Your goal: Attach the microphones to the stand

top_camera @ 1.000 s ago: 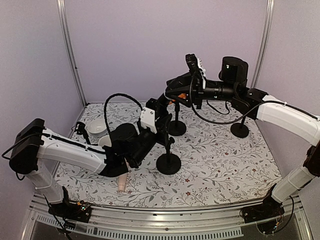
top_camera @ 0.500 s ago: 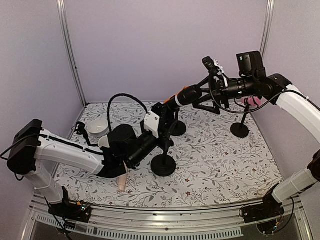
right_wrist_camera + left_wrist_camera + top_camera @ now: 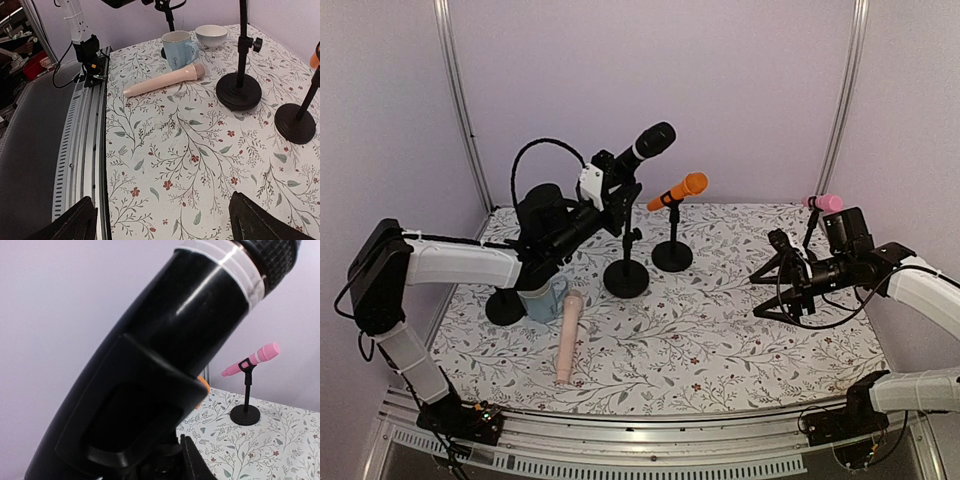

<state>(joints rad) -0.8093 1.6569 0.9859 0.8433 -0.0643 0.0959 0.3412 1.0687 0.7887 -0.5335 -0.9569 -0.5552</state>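
Floral-print tabletop [image 3: 740,340], lilac walls [image 3: 650,70] behind.

Top view: left gripper [image 3: 618,180] raised at upper centre, hard against the black microphone [image 3: 645,147], which slants up from its stand [image 3: 626,278]. The fingers seem to pinch the stand, though it is hard to see (black on black). Orange microphone [image 3: 678,190] sits on its own stand just to the right. Bright pink microphone [image 3: 823,202] is on another at far right. Pale beige-pink microphone [image 3: 567,335] lies flat on the cloth at lower left, beside the blue mug [image 3: 545,298]. A spare stand base [image 3: 505,306] shows just left of the mug (its top is hidden by the arm). Right gripper [image 3: 757,298] is low at right, fingers spread, holding nothing.

Left wrist view: black mic body fills the frame, cradled in the clip [image 3: 135,410]. Own fingers not made out. Pink mic small at right.

Right wrist view: both fingers far apart at the bottom corners, only cloth between. Beige mic, mug and a white bowl [image 3: 212,34] toward the top.

Judgement: the step in hand is setting the black mic's stand back in place. To do it well, set the base down flat and steady. Then let go slowly and back straight off, so the stand does not tip toward its orange neighbour. The beige mic looks to be the only one left.
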